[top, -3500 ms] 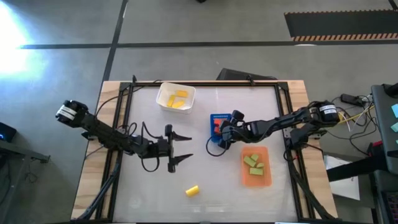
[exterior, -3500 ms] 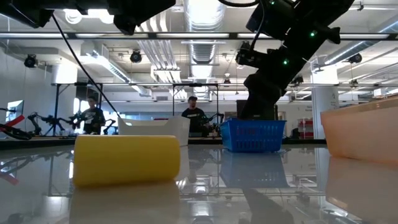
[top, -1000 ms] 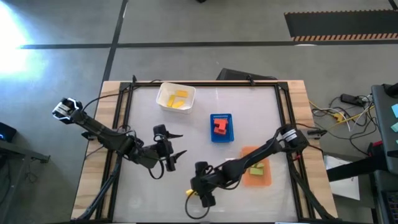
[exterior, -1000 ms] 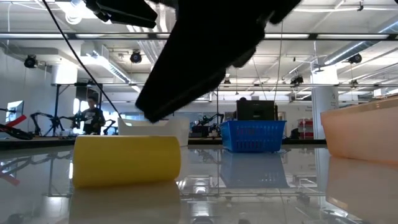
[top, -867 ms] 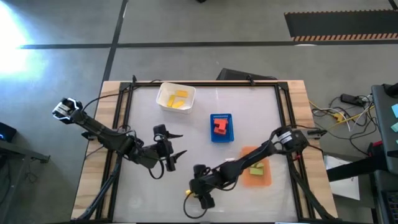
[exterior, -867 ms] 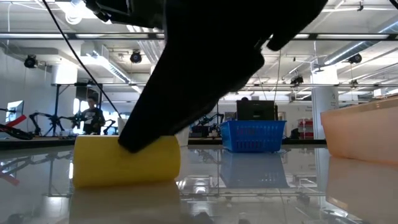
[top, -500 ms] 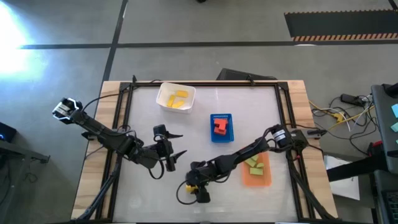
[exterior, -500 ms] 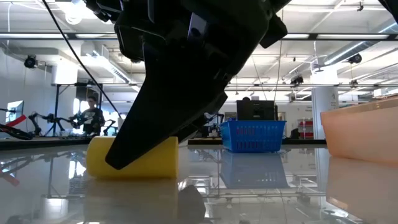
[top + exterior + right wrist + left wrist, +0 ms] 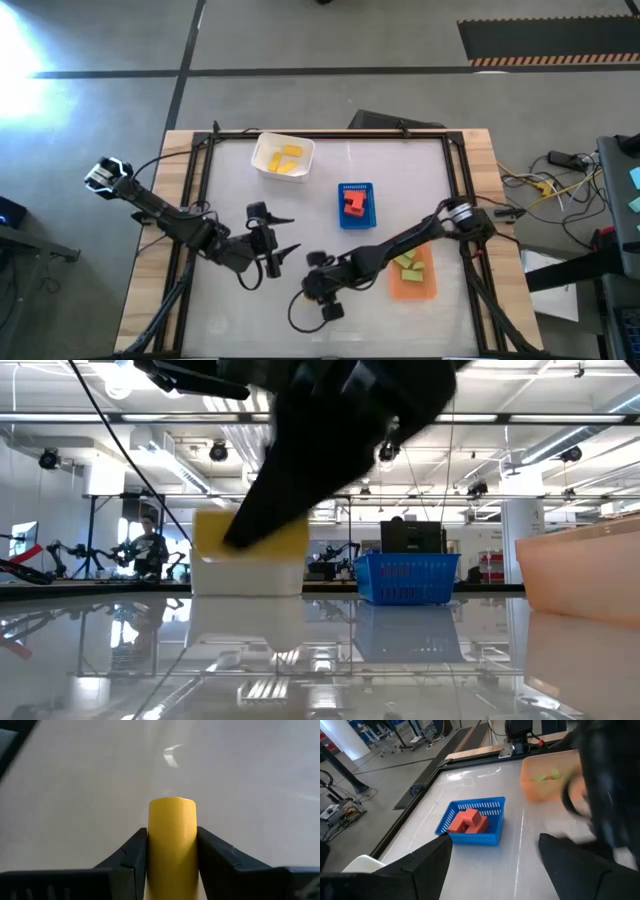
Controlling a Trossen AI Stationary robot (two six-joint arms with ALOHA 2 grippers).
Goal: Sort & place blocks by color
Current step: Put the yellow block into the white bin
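Observation:
My right gripper (image 9: pixel 312 288) is shut on a yellow block (image 9: pixel 172 840) over the near middle of the table. The gripper hides the block in the high view. In the low view the block (image 9: pixel 250 532) hangs above the tabletop. My left gripper (image 9: pixel 284 234) waits open left of centre, with nothing between its fingers (image 9: pixel 427 865). A white tub (image 9: pixel 283 157) holds yellow blocks, a blue basket (image 9: pixel 356 205) red blocks, and an orange tray (image 9: pixel 412 270) green blocks. My right gripper pinches the yellow block's two long sides (image 9: pixel 152 845) between its two fingers (image 9: pixel 132 855). The fingers lie along the block, slanting down from the table's right side. The block's rounded end (image 9: pixel 172 805) sticks out past the fingertips. The block is lifted clear of the table.
The white tub stands at the far left, the blue basket (image 9: pixel 472 822) at the centre, and the orange tray (image 9: pixel 547 780) at the near right. Black frame rails (image 9: pixel 200 200) run along the table's edges. People stand in the room beyond the table.
My right gripper has shut on the yellow block near the table's near edge. The block first turned and slid on the table, then rose clear of it. The gripper has gone a little toward the far edge with it.

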